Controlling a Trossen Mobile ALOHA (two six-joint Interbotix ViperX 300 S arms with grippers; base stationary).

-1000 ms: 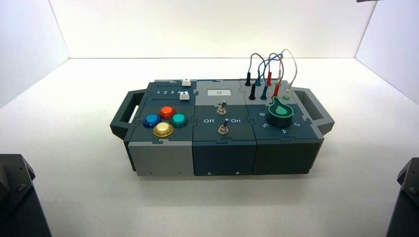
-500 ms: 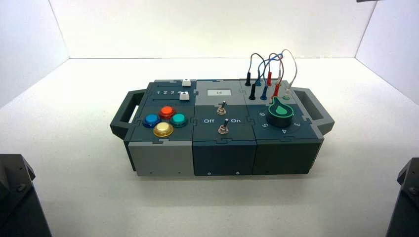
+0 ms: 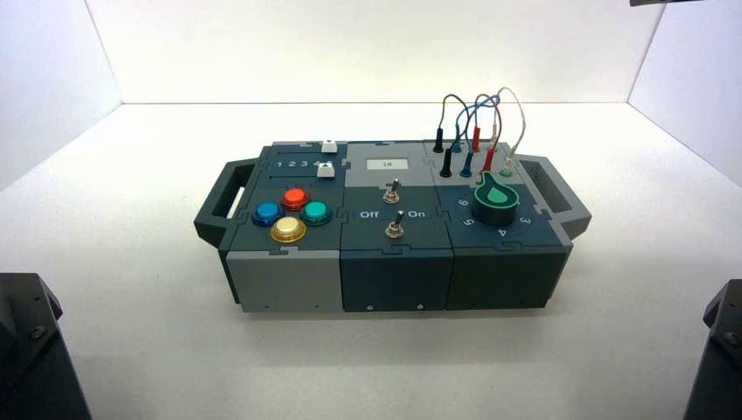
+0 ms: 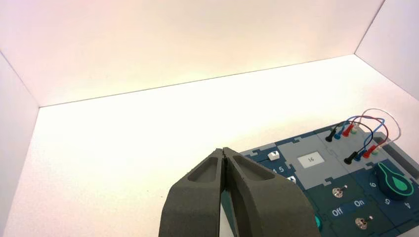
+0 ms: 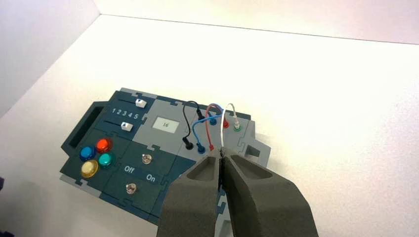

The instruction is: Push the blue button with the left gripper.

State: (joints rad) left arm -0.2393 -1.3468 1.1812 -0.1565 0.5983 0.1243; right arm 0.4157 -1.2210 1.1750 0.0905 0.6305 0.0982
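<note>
The blue button (image 3: pixel 267 213) sits at the left of a four-button cluster on the box's (image 3: pixel 284 280) left top, beside the red (image 3: pixel 295 198), teal-green (image 3: pixel 316 211) and yellow (image 3: pixel 288 229) buttons. It also shows in the right wrist view (image 5: pixel 87 152). My left gripper (image 4: pixel 224 152) is shut and empty, held back and above the box's left side; its fingers hide the blue button in the left wrist view. In the high view the left arm's dark body (image 3: pixel 26 350) shows, at the lower left corner. My right gripper (image 5: pixel 221 152) is shut and empty, parked off the box.
The box carries two white sliders (image 3: pixel 327 158), a small display (image 3: pixel 387 164), two toggle switches (image 3: pixel 394 208) by Off/On lettering, a green knob (image 3: pixel 496 199) and looped wires (image 3: pixel 477 122). Handles stick out at both ends. White walls enclose the table. The right arm's body (image 3: pixel 722 350) shows at the lower right.
</note>
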